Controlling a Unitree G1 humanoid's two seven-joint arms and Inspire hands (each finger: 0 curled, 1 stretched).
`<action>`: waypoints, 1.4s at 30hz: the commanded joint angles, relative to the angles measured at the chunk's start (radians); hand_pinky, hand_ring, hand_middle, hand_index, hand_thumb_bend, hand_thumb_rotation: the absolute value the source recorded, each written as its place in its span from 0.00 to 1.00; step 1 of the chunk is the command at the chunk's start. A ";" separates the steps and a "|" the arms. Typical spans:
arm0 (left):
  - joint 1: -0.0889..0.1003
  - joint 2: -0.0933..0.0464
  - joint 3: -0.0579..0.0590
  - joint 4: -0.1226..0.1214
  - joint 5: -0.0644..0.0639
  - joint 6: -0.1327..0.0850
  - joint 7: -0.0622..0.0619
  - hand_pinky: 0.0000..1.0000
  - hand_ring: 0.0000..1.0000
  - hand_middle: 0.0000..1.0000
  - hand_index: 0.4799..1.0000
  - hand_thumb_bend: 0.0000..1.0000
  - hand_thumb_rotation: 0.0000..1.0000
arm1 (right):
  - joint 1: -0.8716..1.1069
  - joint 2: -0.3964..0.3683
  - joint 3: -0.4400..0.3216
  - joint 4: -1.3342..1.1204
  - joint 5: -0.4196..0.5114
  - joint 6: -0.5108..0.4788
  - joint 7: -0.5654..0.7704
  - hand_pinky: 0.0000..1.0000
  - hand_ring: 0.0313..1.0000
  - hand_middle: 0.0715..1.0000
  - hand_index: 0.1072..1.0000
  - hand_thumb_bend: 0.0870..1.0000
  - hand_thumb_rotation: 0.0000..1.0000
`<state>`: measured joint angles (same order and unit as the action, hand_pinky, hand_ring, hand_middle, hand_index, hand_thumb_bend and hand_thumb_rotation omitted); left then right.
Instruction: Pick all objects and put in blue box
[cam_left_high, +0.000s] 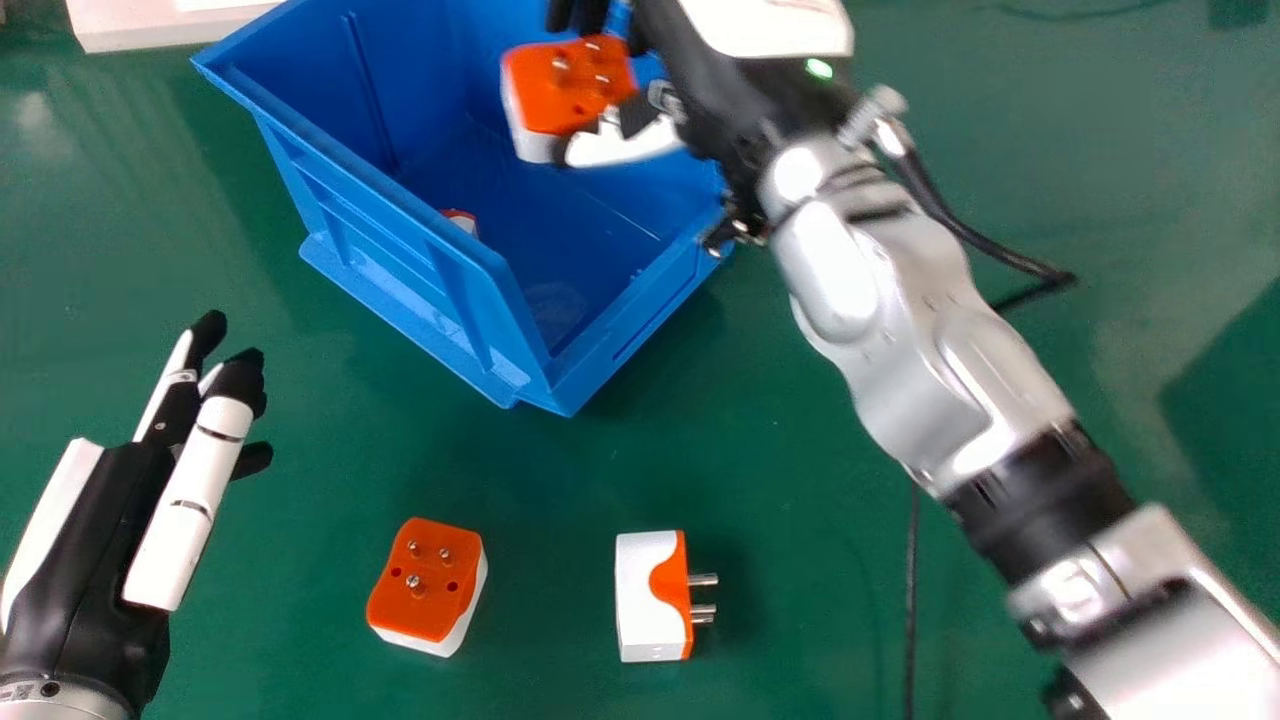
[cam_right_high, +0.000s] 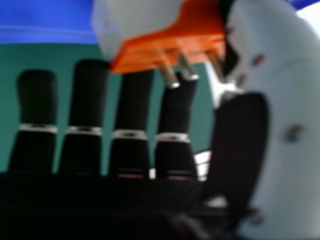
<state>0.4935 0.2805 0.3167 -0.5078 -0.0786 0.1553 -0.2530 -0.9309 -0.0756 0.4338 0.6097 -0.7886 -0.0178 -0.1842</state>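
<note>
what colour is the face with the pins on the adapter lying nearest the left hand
Orange: the pin face, seen best in the head view; the sides below it are white.

Orange-and-white blocky plastic plug (cam_right_high: 172, 42): twelve o'clock
Black-and-white right hand (cam_left_high: 625, 145): thumb touches plug
Blue straight-edged plastic box (cam_right_high: 45, 20): ten o'clock

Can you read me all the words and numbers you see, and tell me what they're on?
There are no words or numbers that I can read.
Left hand: tiny dark marks by the wrist, too small to read.
Plug in the right hand: no writing I can make out on this plug.
Left loose plug and right loose plug: none I can make out.
Blue box: none I can make out.
</note>
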 joint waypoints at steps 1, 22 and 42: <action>0.003 -0.005 -0.007 -0.026 0.005 0.001 0.008 0.86 0.92 0.95 0.97 0.55 1.00 | -0.108 0.024 0.019 0.095 -0.013 -0.024 -0.050 0.33 0.42 0.50 0.47 0.44 0.00; 0.017 -0.018 -0.044 -0.069 -0.007 0.034 0.012 0.83 0.91 0.93 0.92 0.55 1.00 | -0.319 0.118 0.110 0.579 0.012 -0.052 -0.143 0.33 0.42 0.50 0.43 0.45 0.00; -0.090 0.001 -0.051 0.015 0.011 0.059 0.009 0.82 0.90 0.92 0.89 0.54 1.00 | -0.142 -0.004 0.025 0.224 0.106 -0.066 -0.138 0.35 0.45 0.55 0.46 0.44 0.00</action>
<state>0.4151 0.2687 0.2670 -0.4966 -0.0770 0.2210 -0.2476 -1.1014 -0.0500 0.4810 0.9150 -0.6975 -0.0667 -0.3074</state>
